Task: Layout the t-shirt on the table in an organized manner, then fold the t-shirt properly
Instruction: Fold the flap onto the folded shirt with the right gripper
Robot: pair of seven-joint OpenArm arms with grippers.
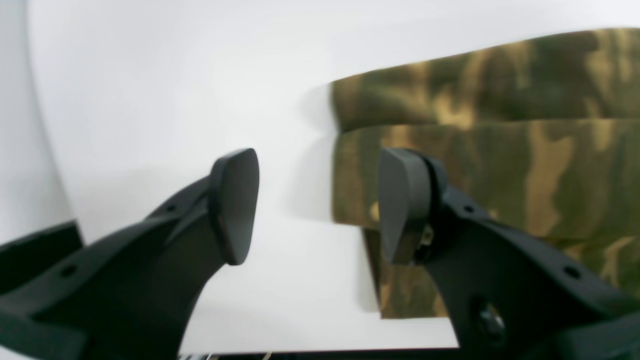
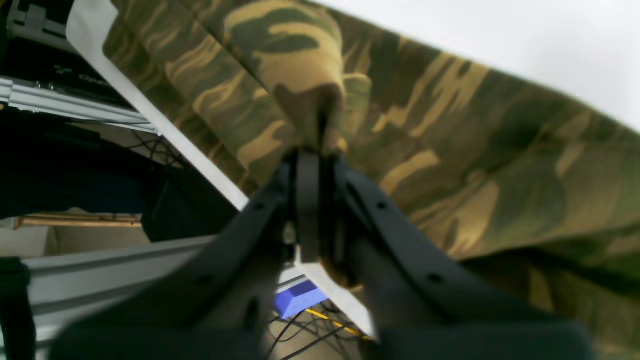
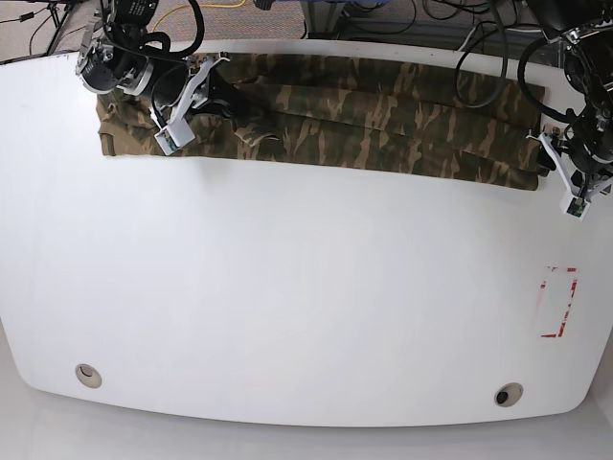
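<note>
Right end effector (image 2: 320, 150) pinching t-shirt (image 2: 450, 150) fold (table (image 3: 287, 307) edge); left end effector (image 1: 317, 200) released.

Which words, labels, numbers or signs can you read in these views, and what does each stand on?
None can be read with certainty.
Pale lettering on the dark panel beyond the table edge, right wrist view: too blurred to read.
Red-outlined rectangle mark on the table: a sign only, no legible text.
T-shirt: camouflage print, no lettering.
</note>
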